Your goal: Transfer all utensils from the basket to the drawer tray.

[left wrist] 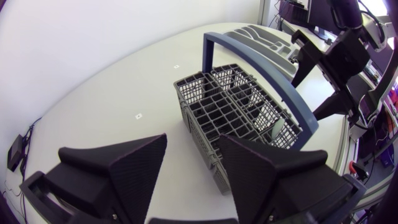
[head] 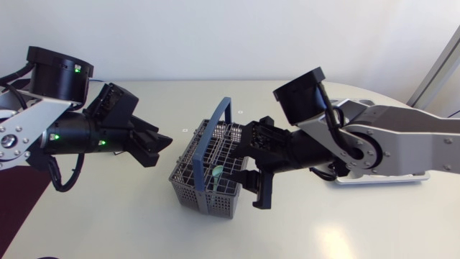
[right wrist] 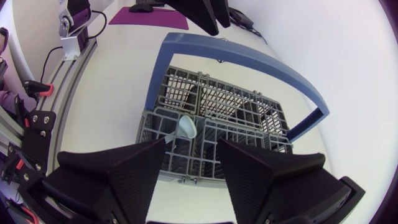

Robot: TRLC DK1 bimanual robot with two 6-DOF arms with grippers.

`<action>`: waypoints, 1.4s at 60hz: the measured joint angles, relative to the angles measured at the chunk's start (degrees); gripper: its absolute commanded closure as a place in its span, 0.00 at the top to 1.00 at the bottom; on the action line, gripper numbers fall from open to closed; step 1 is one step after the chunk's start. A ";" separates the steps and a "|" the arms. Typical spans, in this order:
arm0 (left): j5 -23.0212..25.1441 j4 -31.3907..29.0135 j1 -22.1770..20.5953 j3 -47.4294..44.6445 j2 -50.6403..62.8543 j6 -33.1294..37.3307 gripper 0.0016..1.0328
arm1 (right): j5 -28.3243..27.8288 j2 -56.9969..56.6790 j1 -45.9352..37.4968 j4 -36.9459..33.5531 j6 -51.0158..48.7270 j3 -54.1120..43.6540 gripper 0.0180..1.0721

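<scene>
The grey basket stands in the middle of the tabletop, with its blue handle arched over it. In the head view the drawer tray lies at about 3 o'clock from the basket, mostly covered there by the right arm. I can see only one utensil. It is a pale piece standing in a cell at the basket's side nearest to the right arm, and its rounded end rises a little above the grid. The other cells look empty, as far as the grid lets me see.

The right jaws are apart and hold nothing. They hang just above the basket's near rim, and the utensil is slightly ahead of the gap between them. The left jaws are also apart and empty. They are at about 9 o'clock from the basket, near it but not touching.

I judge the utensil to be light, thin and stiff, with a smooth surface that may slip. Whether it is plastic or metal I cannot tell. Only the rounded end is free, so the hold should be there, or on the neck just below it. The two jaws should press on its flat faces, not on its edges.

The shaft sits in a narrow cell, so I think the pull must go straight up. A tilted pull could catch the grid and lift or drag the basket, which looks light too. The handle passes close by, so the approach must keep to the right arm's side of it.
</scene>
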 measured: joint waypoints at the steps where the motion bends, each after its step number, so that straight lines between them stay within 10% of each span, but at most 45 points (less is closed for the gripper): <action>1: 0.00 -0.09 -0.15 -0.09 -0.20 0.02 0.60 | 0.00 0.28 0.13 0.02 -0.22 0.17 0.60; 15: -0.02 -1.22 -1.25 -0.85 -1.20 0.15 0.60 | 0.00 3.17 0.46 0.37 -2.64 3.58 0.58; 49: -0.02 -1.31 -1.99 -1.88 -3.08 0.17 0.61 | 0.55 6.84 2.27 -1.42 -6.47 5.66 0.08; 84: -1.95 -2.19 -8.02 -1.55 -7.13 0.11 0.66 | 2.73 -2.56 2.49 -3.50 -5.97 5.99 0.05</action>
